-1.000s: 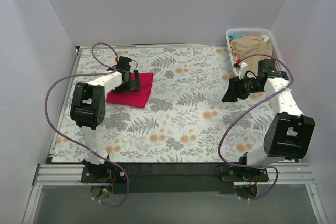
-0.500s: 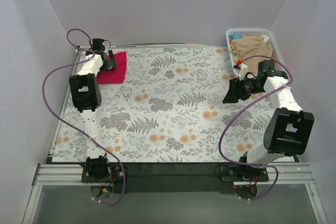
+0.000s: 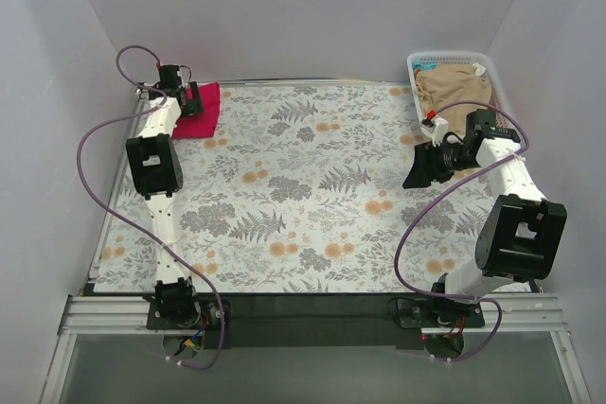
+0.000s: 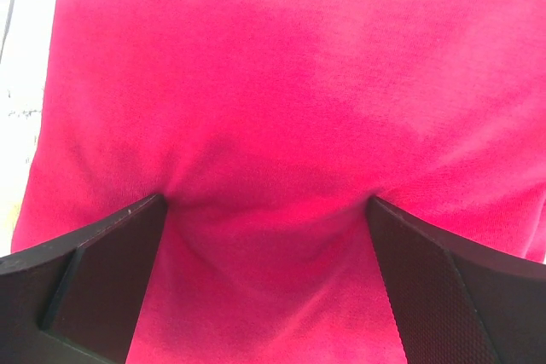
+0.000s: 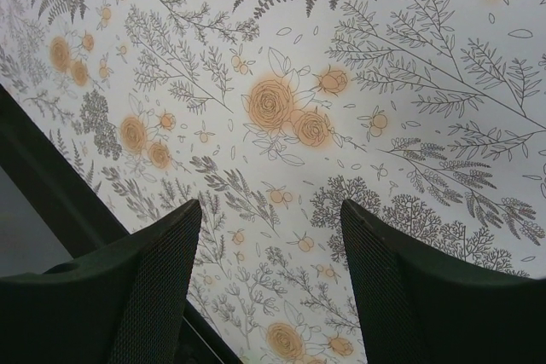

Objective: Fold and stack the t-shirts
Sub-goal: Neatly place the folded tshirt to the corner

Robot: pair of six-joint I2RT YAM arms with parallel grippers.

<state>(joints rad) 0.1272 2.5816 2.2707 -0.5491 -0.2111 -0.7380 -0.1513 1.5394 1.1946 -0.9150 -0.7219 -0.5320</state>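
My left tool [image 3: 189,98] is at the far left corner of the tabletop [image 3: 312,196], resting on the pink shirt [image 3: 204,118]. In the left wrist view its fingers are spread wide on the cloth, with nothing pinched between them. The pink shirt [image 4: 290,66] fills nearly the whole view and puckers a little where the left tool [image 4: 266,202] presses down. From above, the shirt looks like a small, neat rectangle, so I judge it folded and set in its corner as the bottom of the stack.

My right tool [image 3: 417,167] hangs over the right side of the tabletop, near the white basket [image 3: 450,56] but apart from it. Its fingers are partly apart and hold nothing. Between them, the right wrist view of the right tool [image 5: 269,210] shows only the flowered tabletop [image 5: 409,83] below.

The tan shirt [image 3: 454,87] lies bunched in the basket at the far right corner, not yet folded. I cannot tell whether more shirts lie under it.

So I put the task early on, with one shirt folded and placed. What is left, as far as I can judge, is lifting the tan shirt out, spreading it on the open middle of the tabletop, folding it and laying it on the pink one. The same goes for anything else in the basket.
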